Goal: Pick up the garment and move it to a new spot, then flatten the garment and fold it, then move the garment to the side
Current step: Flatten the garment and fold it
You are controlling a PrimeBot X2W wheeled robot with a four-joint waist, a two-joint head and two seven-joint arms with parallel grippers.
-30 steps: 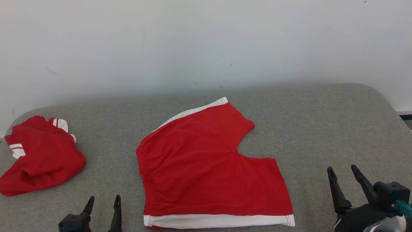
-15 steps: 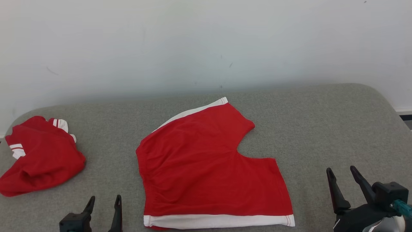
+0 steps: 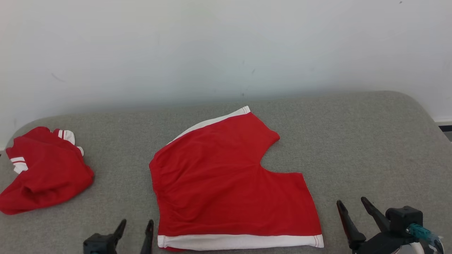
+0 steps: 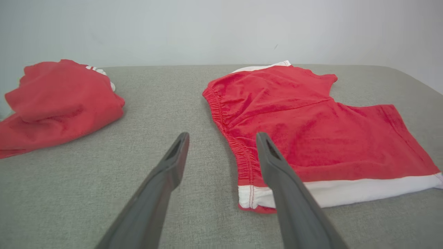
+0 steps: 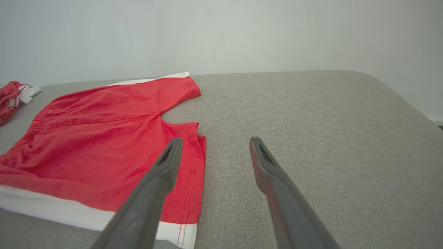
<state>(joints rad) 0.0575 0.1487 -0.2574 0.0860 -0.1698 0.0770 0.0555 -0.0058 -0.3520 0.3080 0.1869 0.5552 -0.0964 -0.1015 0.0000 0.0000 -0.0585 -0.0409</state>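
Note:
The garment [image 3: 226, 183], red shorts with white side trim, lies spread flat in the middle of the grey padded table [image 3: 353, 141]. My left gripper [image 3: 137, 222] stands open just left of the shorts' near waistband corner, empty. In the left wrist view the left gripper [image 4: 222, 136] is beside the elastic waistband edge of the garment [image 4: 311, 117]. My right gripper [image 3: 351, 201] is open and empty to the right of the near leg hem. In the right wrist view the right gripper [image 5: 216, 140] has its left finger over the hem of the garment [image 5: 97, 138].
A second red garment with white stripes [image 3: 46, 173] lies crumpled at the table's far left, also seen in the left wrist view [image 4: 59, 100] and in the right wrist view [image 5: 10, 97]. A white wall rises behind the table. Bare grey surface stretches to the right.
Both grippers have moved inward toward the shorts: the left one shifted right, the right one shifted left and lower in the head view. The shorts have not moved.

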